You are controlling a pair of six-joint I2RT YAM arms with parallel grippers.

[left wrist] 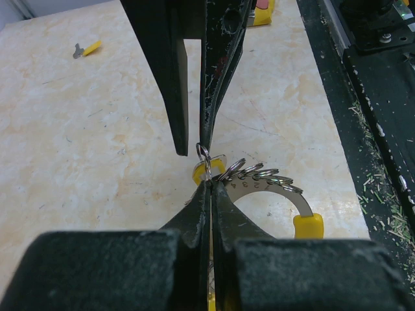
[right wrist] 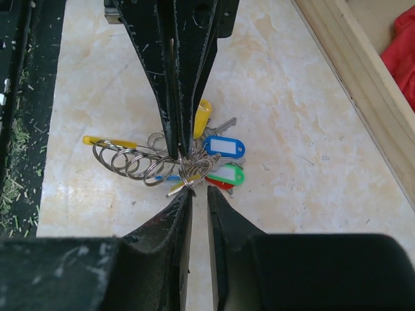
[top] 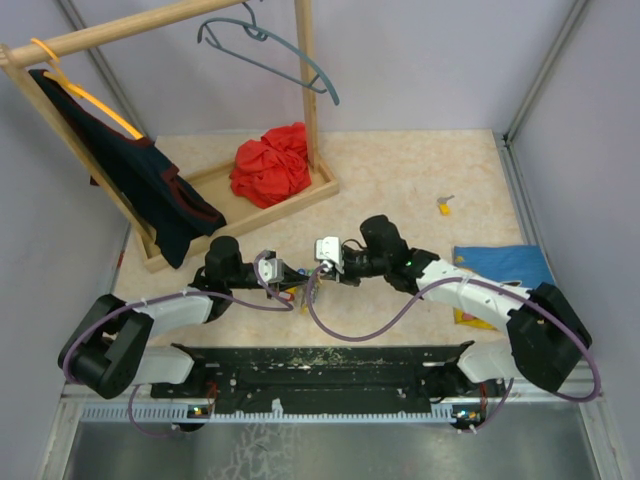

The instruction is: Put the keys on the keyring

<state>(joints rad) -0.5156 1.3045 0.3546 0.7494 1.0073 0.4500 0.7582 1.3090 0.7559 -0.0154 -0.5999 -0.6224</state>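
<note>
The keyring [left wrist: 280, 188], a curved grey metal band with a yellow end, carries several small split rings [right wrist: 130, 162]. My left gripper [left wrist: 209, 184] is shut on the keyring's band and holds it well above the table; it enters the right wrist view from the top [right wrist: 176, 152]. A bunch of keys [right wrist: 220, 162] with blue, green, red and yellow tags lies under the meeting point. My right gripper [right wrist: 199, 191] faces the left one, its jaws narrowly open with nothing between them. A small split ring [right wrist: 188, 181] touches its left fingertip. One yellow-tagged key [top: 444, 206] lies apart, far right.
A wooden clothes rack [top: 305, 90] stands at the back left, with a red cloth [top: 272, 165] on its base, a dark garment [top: 140, 180] on an orange hanger and a grey hanger [top: 270, 50]. A blue cloth [top: 500, 265] lies right. A black rail [top: 320, 365] runs along the near edge.
</note>
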